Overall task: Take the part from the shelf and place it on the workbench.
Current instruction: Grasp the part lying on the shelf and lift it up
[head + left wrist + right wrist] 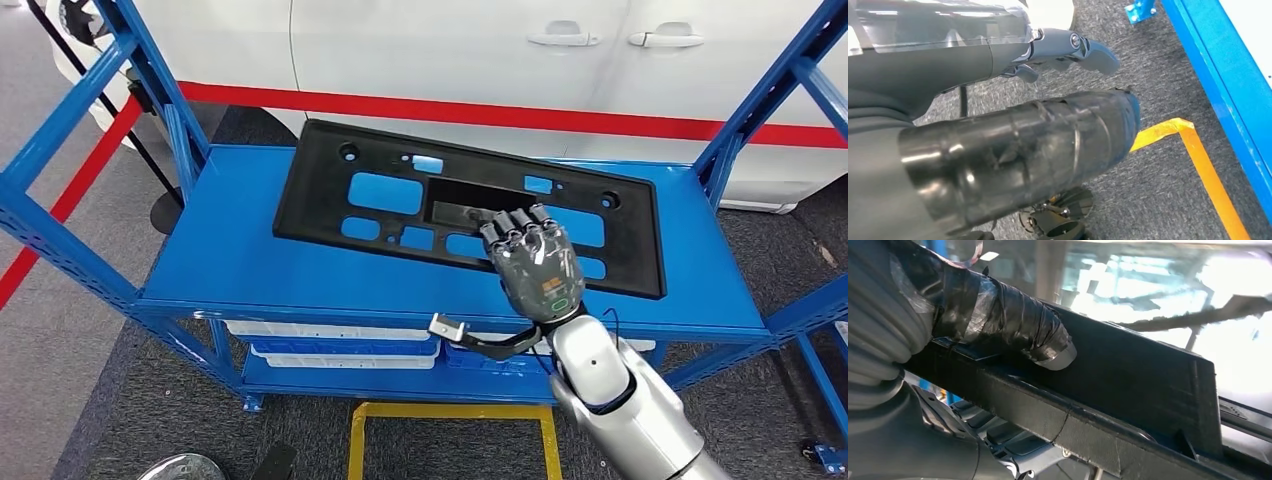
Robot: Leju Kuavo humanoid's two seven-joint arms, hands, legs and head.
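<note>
My right hand (535,262) grips the part (400,188) above the shelf (230,255).
Fingers hook into its central opening, thumb (1013,325) clear of its edge; the long black panel is held up, running left-right. Left hand (1068,47) hangs, fingers loosely apart.

- Shelf (250,270): bare blue surface lies open to the left of and in front of the part (330,215), wide enough for a hand to come down.
- Part: long black panel held above the shelf's middle and right; its cut-outs show blue shelf beneath.
- Right hand (535,262): holds the part near its front edge, fingers reaching into the large central opening.
- Uprights (170,110): slanted blue frame members flank both shelf ends, narrowing side entry.
- Car (480,55): white body with a red barrier belt in front stands just behind the shelf, closing the far side.
- Bins (330,345): white trays fill the lower tier.
</note>
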